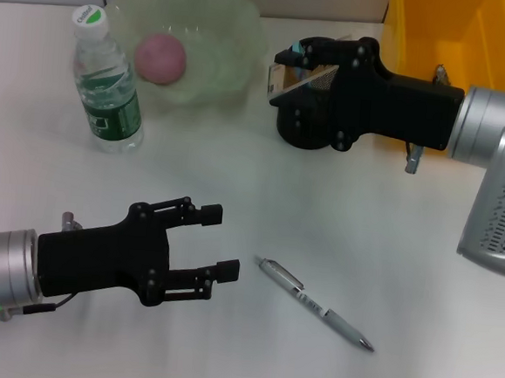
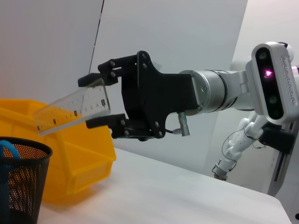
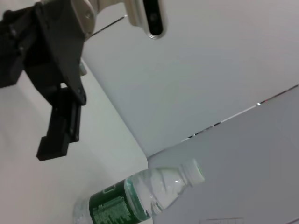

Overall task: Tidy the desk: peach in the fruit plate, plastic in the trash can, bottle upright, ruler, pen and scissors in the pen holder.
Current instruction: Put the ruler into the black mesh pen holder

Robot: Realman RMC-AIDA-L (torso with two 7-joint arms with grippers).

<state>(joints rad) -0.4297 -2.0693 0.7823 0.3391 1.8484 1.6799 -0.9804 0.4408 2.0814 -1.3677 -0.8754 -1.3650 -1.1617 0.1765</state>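
Observation:
My right gripper (image 1: pixel 290 67) is shut on a clear ruler (image 1: pixel 303 75), held tilted over the black mesh pen holder (image 1: pixel 302 133). From the left wrist view, the ruler (image 2: pixel 72 109) slants down toward the holder (image 2: pixel 23 186), where a blue scissors handle (image 2: pixel 5 151) shows. A silver pen (image 1: pixel 313 303) lies on the table at front centre. My left gripper (image 1: pixel 219 243) hovers open just left of it. The pink peach (image 1: pixel 160 57) rests in the green fruit plate (image 1: pixel 226 29). The bottle (image 1: pixel 108 81) stands upright at back left. The plastic is out of view.
A yellow bin (image 1: pixel 448 34) stands at the back right behind the right arm, and also shows behind the holder as the bin (image 2: pixel 84 154) in the left wrist view. White table surface lies between pen and plate.

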